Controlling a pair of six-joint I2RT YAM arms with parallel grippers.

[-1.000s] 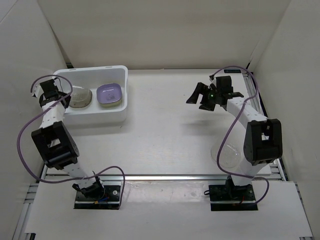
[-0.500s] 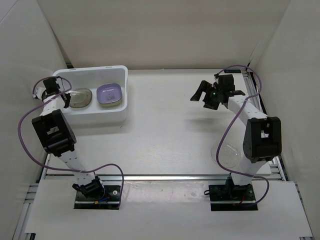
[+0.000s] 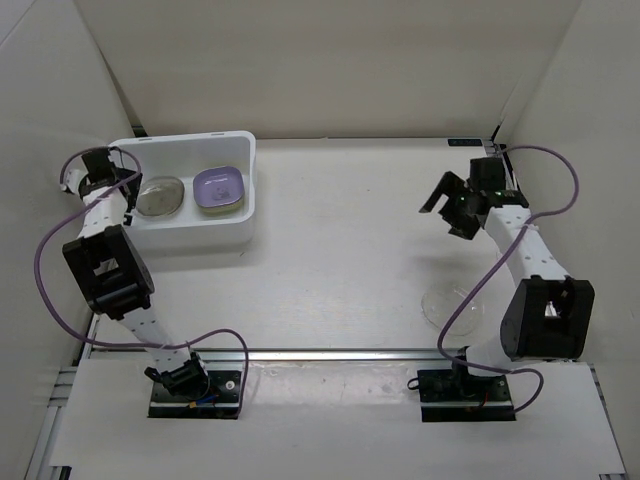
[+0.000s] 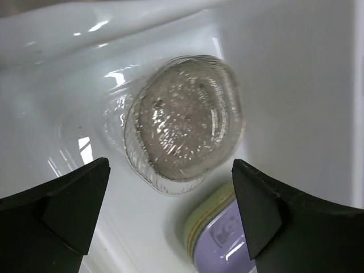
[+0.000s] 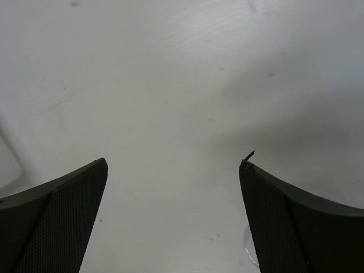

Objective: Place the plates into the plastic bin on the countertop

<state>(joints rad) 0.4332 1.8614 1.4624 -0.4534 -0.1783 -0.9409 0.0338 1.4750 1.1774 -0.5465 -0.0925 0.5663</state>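
bin (image 3: 190,232): grey plate (image 3: 160,196), purple plate (image 3: 219,187) inside | clear plate (image 3: 452,303) on countertop (image 3: 330,250)

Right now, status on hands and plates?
Left hand, right hand open, empty. Grey plate, purple plate in bin. Clear plate out on countertop. Nothing blocking.

The plastic bin (image 4: 68,51) is smooth, glossy white plastic with bright highlights on its walls. The round plate (image 4: 185,122) inside is translucent and greyish, its surface ribbed and dimpled. The purple plate (image 4: 227,242) has a shine. The countertop (image 3: 340,240) is matt white and faintly scuffed. On the right gripper (image 5: 173,164), the fingers (image 5: 57,227) are matt black with a fine mesh grain.
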